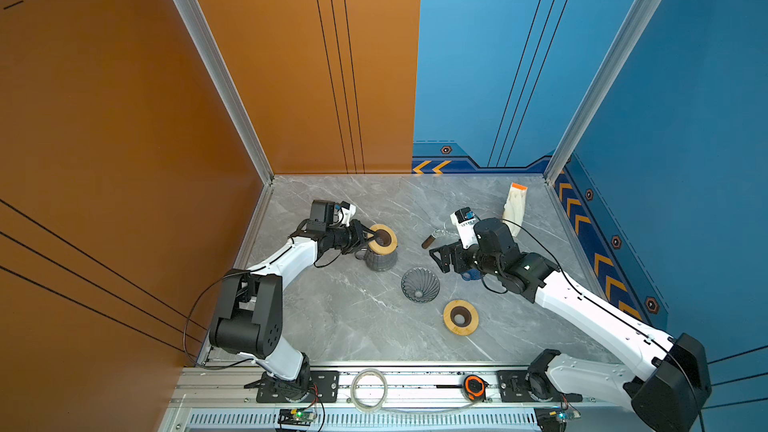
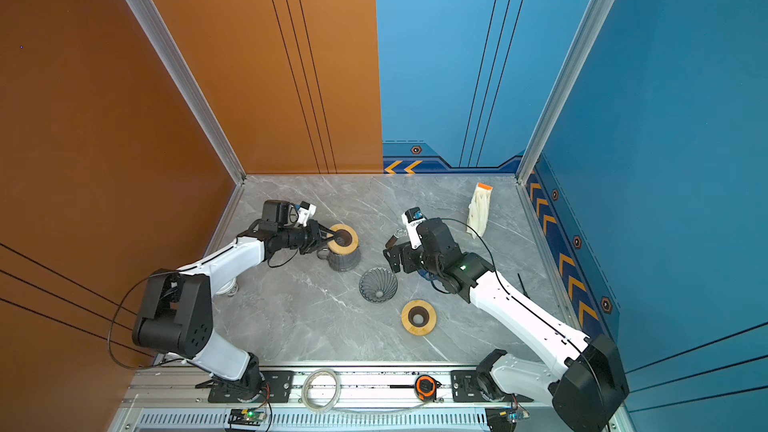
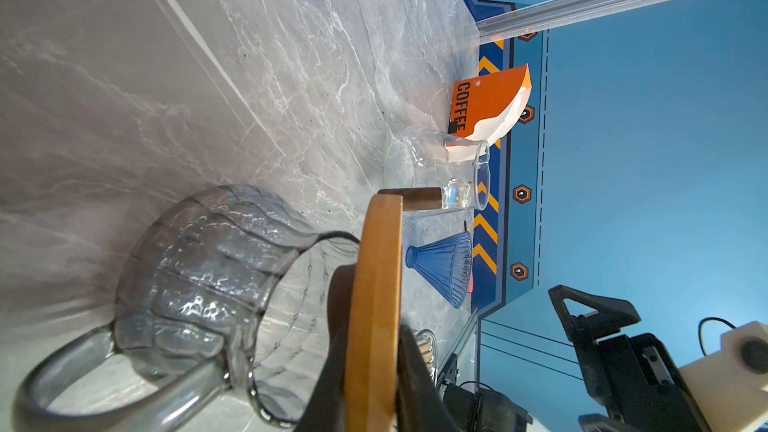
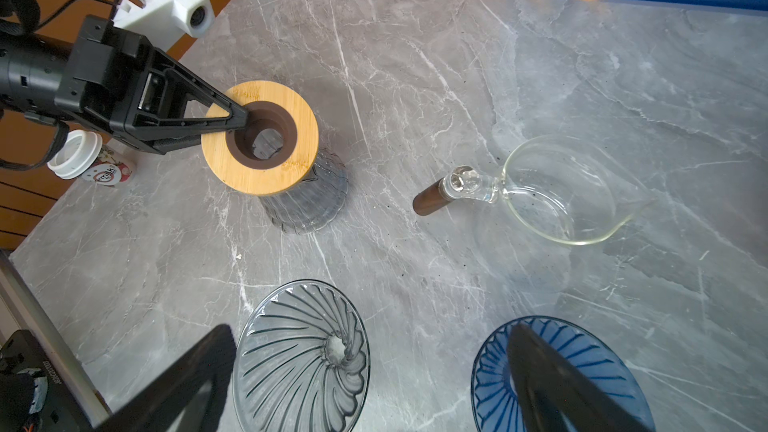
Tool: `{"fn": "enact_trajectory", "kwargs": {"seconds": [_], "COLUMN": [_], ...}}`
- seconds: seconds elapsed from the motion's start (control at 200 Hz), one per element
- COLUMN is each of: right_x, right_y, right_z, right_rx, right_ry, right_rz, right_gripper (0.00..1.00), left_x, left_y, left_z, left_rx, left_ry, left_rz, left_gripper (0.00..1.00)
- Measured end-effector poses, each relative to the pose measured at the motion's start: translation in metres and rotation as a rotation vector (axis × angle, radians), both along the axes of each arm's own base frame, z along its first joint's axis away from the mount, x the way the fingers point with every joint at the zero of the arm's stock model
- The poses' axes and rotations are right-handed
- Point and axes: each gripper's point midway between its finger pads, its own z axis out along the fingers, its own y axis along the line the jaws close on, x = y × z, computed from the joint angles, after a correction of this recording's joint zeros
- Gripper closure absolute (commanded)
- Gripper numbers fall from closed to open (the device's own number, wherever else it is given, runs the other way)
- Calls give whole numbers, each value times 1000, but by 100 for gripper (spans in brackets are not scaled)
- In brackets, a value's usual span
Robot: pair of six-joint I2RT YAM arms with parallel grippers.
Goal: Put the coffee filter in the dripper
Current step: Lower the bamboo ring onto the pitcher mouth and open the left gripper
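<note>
Coffee filters (image 1: 515, 206) lie far behind the released right tool (image 1: 439, 260); left tool (image 1: 374, 237) grasps wooden ring (image 4: 266, 184).

In a top view, the left gripper (image 1: 372, 238) pinches the rim of a wooden ring (image 1: 392, 241) that sits on top of a grey glass jug (image 1: 382, 263). A grey dripper (image 1: 420, 284) sits near the middle of the grey table (image 1: 332, 317). A second wooden ring (image 1: 460, 328) lies flat nearer the front. The right gripper (image 1: 439, 259) hangs wide open just beside the dripper, holding nothing. A white pack of filters (image 1: 515, 209) with an orange top is far back on the right
</note>
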Motion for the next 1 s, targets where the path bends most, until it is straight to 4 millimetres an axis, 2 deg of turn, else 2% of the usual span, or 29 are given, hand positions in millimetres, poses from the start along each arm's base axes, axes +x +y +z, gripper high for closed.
{"fn": "enact_trajectory", "kwargs": {"seconds": [0.356, 0.676, 0.871, 0.996], "right_x": [0, 1, 1, 1], "right_y": [0, 0, 0, 0], "right_z": [-1, -3, -3, -3], "right_rx": [-2, -7, -7, -7], "right_ry": [3, 5, 5, 5], "right_rz": [0, -1, -1, -1], "right_gripper": [0, 0, 0, 0], "left_x": [2, 3, 0, 0], "left_y": [1, 8, 9, 9], "left_z": [-1, -4, -8, -8], "left_rx": [-10, -5, -2, 0], "left_ry": [-3, 9, 24, 24], "left_rz": [-3, 14, 12, 11], "left_gripper": [85, 76, 74, 68]}}
